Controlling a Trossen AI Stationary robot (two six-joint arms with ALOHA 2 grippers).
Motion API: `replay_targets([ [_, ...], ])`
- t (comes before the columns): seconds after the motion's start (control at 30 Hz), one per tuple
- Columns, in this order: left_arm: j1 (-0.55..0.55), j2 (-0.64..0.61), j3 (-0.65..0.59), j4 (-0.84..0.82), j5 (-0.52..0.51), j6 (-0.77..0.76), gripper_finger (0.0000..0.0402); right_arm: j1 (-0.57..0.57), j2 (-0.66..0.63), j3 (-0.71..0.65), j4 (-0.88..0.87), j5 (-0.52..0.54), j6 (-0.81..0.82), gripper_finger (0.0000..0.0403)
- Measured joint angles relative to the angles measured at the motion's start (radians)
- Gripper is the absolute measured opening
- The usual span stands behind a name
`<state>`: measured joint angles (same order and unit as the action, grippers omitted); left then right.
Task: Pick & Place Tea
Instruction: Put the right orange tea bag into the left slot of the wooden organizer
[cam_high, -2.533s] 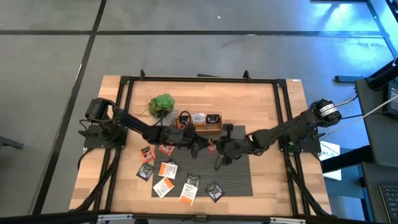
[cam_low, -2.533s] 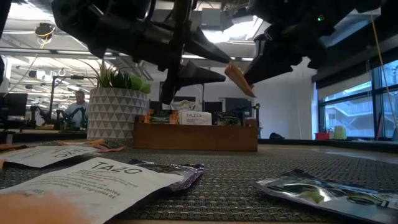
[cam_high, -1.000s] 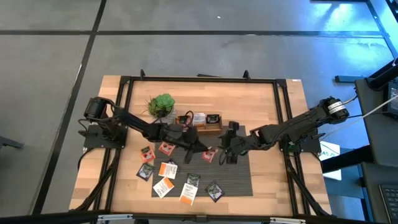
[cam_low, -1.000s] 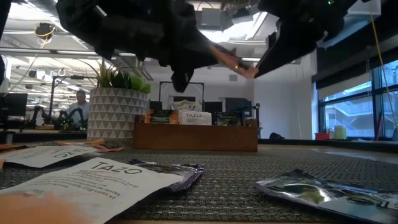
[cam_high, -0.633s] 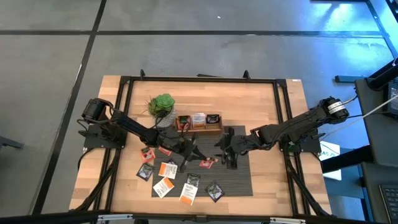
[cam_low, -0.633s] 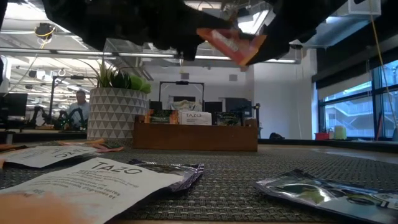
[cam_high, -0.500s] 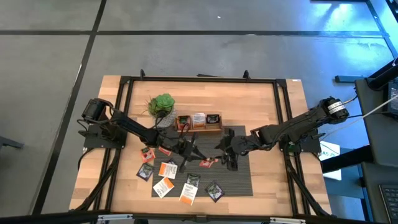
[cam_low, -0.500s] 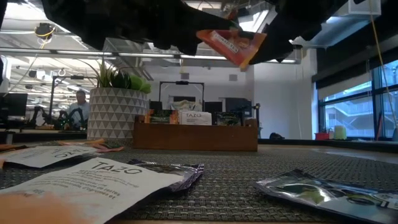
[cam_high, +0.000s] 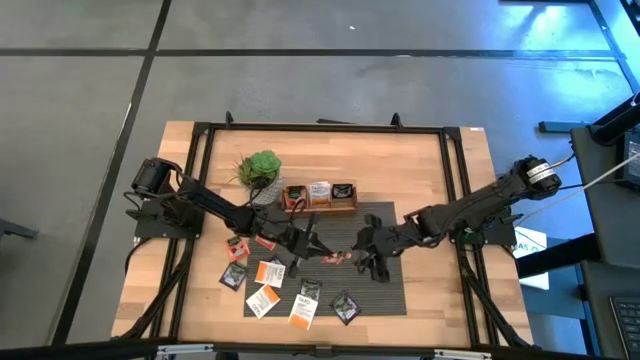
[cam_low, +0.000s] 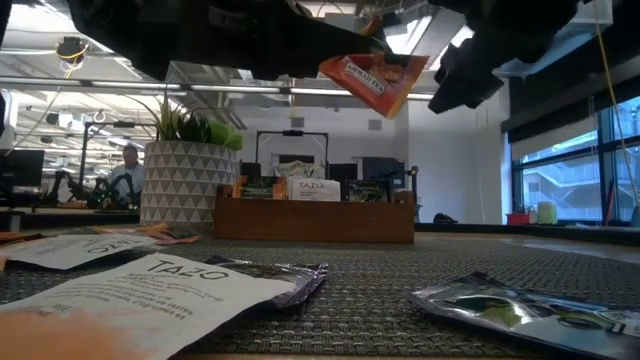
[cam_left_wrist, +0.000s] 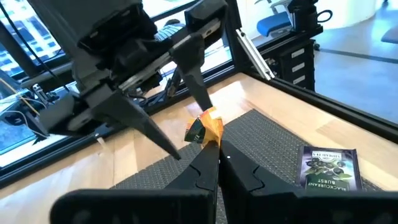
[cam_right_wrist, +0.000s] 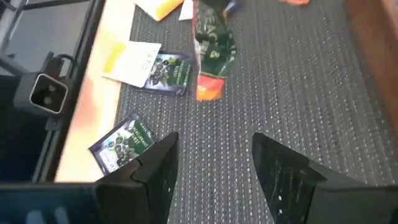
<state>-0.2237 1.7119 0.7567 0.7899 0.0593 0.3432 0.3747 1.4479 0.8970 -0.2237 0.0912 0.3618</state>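
Left gripper (cam_high: 318, 256) sits centre frame in the high view, over the grey woven mat (cam_high: 385, 290); fingers pressed together, pinching one orange-red sachet (cam_high: 335, 260) by its edge. In the low view that sachet (cam_low: 372, 78) hangs tilted, well clear of the mat, upper centre of the frame. Left wrist view: the sachet (cam_left_wrist: 204, 130) stands up from the closed tips, the other arm's spread fingers just beyond it.

Right gripper (cam_high: 371, 262) is just right of the held sachet, fingers spread, apart from it, holding nothing. Right wrist view: both fingers (cam_right_wrist: 152, 176) wide, bare mat between them.

Open room: the right half of the mat and the bare table (cam_high: 400, 160) toward the top edge. Black rails run along the table's sides.

Loose sachets (cam_high: 265, 272) lie lower left of centre; about eight can be counted from above, mixed orange, white and dark, some overlapping so the count is unsure. One dark sachet (cam_high: 345, 307) lies apart at lower centre.

Wooden tray (cam_high: 322, 195), one, above centre; three compartments, contents too small to tell. Potted plant (cam_high: 260, 168), one, to the tray's left.

Low view: arm bodies cut off by the top edge; the nearest white sachet (cam_low: 160, 295) is cropped at lower left
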Motion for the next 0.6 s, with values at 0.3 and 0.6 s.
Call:
replay_targets([
  [0.3, 0.0, 0.0, 0.0, 0.004, -0.03, 0.028, 0.0003, 0.023, 0.002, -0.001, 0.11, 0.117, -0.051, 0.0204],
  [0.6, 0.0, 0.0, 0.0, 0.014, -0.08, 0.039, 0.0003, 0.023, 0.001, 0.0, 0.124, 0.065, 0.026, 0.0204],
])
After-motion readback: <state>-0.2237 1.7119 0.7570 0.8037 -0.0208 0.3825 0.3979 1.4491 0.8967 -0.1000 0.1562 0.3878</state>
